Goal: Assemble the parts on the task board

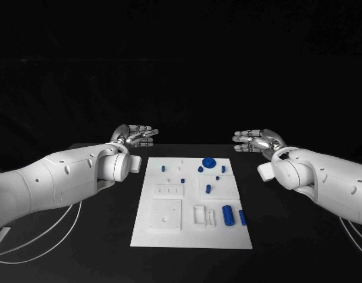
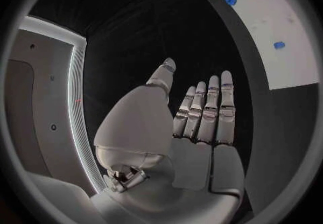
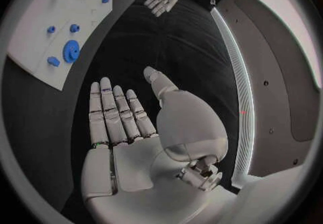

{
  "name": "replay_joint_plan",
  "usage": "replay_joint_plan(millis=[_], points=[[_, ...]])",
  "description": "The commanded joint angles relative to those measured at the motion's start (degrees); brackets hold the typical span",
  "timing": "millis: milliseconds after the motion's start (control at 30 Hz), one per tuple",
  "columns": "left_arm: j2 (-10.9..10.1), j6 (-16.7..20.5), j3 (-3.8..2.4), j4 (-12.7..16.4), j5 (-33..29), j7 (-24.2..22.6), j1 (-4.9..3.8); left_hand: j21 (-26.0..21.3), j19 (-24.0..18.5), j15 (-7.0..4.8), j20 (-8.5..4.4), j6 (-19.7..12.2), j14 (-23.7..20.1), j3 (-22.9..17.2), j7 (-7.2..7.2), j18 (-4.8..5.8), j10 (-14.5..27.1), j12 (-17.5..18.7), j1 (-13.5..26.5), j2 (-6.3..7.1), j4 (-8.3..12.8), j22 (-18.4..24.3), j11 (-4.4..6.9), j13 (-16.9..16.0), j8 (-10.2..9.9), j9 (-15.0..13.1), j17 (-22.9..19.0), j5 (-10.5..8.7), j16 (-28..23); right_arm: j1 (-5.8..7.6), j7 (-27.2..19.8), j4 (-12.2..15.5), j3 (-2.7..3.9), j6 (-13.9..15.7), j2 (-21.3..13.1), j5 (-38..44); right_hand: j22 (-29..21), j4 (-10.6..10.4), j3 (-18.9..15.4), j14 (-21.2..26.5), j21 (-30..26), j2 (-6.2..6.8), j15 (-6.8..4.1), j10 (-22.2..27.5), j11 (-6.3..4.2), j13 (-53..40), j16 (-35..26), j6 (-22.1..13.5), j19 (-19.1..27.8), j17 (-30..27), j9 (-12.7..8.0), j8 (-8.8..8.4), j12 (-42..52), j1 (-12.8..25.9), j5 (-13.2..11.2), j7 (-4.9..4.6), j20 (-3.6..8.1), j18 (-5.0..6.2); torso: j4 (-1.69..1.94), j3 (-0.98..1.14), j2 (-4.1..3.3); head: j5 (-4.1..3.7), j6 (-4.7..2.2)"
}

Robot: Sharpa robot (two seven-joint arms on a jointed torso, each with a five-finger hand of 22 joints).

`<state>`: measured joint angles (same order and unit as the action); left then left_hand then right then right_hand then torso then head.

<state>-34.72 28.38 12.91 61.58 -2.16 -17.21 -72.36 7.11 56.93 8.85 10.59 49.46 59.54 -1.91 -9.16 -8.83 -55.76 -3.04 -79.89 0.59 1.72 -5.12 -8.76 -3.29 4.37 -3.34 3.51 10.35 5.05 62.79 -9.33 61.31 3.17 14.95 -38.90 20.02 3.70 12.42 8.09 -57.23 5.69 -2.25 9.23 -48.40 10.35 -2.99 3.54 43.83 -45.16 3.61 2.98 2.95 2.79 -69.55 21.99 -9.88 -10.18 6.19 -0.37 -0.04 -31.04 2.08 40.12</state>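
The white task board point(image 1: 168, 233) lies in the middle of the black table. Blue parts sit on it: a round disc point(image 1: 208, 160) near the far edge, several small pegs point(image 1: 200, 170) around it, a peg point(image 1: 208, 189) at mid-board, and two cylinders point(image 1: 228, 214) lying near the front right. My left hand point(image 1: 135, 135) hovers beyond the board's far left corner, fingers straight and apart, holding nothing; its flat palm point(image 2: 202, 127) faces sideways. My right hand point(image 1: 257, 140) hovers beyond the far right corner, likewise spread and empty, palm point(image 3: 121, 121) flat.
The board point(image 2: 276, 30) and its blue parts point(image 3: 70, 50) lie off to the side of each hand. Bare black table surrounds the board. White cables point(image 1: 58, 233) trail on the table at the front left and front right point(image 1: 359, 236).
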Motion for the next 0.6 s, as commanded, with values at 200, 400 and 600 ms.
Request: replay_joint_plan(millis=[200, 400, 600], points=[[-2.1, -3.7, -0.03, 4.2, 1.7, 0.3, -1.72, 6.4, 5.2, -4.31, -6.98, 10.1, 10.0, -2.8, 1.2, 4.29, -11.1, -0.4, -2.0, -1.61, 4.0, -3.6, 2.48, 0.0, 0.5, -0.4, 0.4, 0.73, 4.5, 1.48, 0.6, -1.8, 0.07, -1.7, 2.0, 32.3, 4.8, 4.0, 7.6, -29.5, 12.7, 3.69, -9.7, -18.7, -5.26, -0.4, 9.9, 19.1, -29.1, 7.6, 0.9, 0.82, 0.5, -2.2, 2.0, 2.28, 9.33, 2.62, 1.26, -0.7, -1.88, -0.33, -1.52], [-4.2, -4.6, -0.03, 8.4, 3.7, 0.3, -3.31, 13.1, 1.8, -5.45, -8.92, 13.3, 11.2, -2.6, 1.98, 6.02, -15.8, -0.4, -2.1, -1.47, 7.4, -9.3, 4.06, 0.0, -0.4, -0.5, 0.4, 0.72, 6.4, 3.2, 1.4, -2.4, 0.09, -2.4, 3.6, 46.1, 12.6, 3.9, 9.5, -28.3, 23.8, 5.3, -10.55, -19.9, -6.0, -0.4, 34.3, 20.3, -33.1, 23.0, 0.8, 0.62, 0.5, -0.9, 1.5, 2.93, 11.9, 3.1, 2.34, -1.13, -3.53, -1.13, -2.39], [-6.0, -5.0, -0.04, 12.8, 4.4, -0.2, -4.55, 20.3, -4.5, -5.12, -8.32, 12.8, 10.2, -2.5, 1.78, 5.49, -14.8, -0.5, -0.2, -2.63, 10.1, -16.4, 3.68, -0.1, -0.5, -0.5, 0.4, 0.91, 7.1, 4.25, 3.5, -2.3, 0.09, -2.2, 5.0, 56.2, 20.5, 3.8, 12.1, -26.3, 32.3, 6.21, -10.78, -19.8, -6.14, -0.4, 43.5, 20.3, -33.5, 28.7, 0.8, 0.7, 0.5, 0.1, 0.8, 3.2, 12.76, 2.81, 3.31, -1.44, -5.56, -1.86, -3.47]])
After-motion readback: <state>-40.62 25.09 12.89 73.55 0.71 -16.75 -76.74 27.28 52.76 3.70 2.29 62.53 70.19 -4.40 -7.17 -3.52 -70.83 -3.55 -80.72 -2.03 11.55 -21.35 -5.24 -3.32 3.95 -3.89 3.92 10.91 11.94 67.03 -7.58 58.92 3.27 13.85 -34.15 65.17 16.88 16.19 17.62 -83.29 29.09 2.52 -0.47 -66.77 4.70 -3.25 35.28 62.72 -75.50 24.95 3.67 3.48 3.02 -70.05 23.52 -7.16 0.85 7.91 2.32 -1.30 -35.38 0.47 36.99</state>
